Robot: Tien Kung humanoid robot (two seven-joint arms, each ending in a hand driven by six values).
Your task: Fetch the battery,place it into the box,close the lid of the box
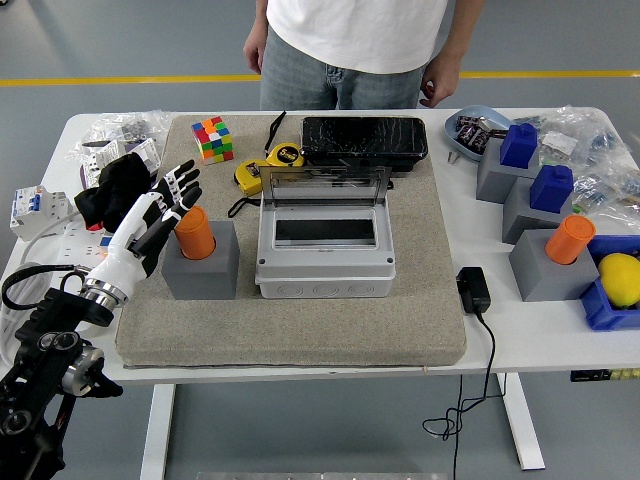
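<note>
Fingers of the left hand are fanning out spread and holding nothing, their black-and-white segments reaching up beside the orange battery; whether they are touching it cannot be told. That battery is a smooth cylinder standing upright, long axis vertical, its lower end sitting in a matte grey block on the coarse beige mat.

Just right of the block, the grey plastic box is lying with its clear hinged lid standing raised at the far side, showing a dark rectangular opening. Behind it a glossy black tray is resting, with a yellow tape measure and a colourful puzzle cube to its left; any print on them is too small to read.

Off to the right, a second orange cylinder is standing in another grey block. A person in a white shirt and jeans is standing at the far edge, hands hanging free.
</note>
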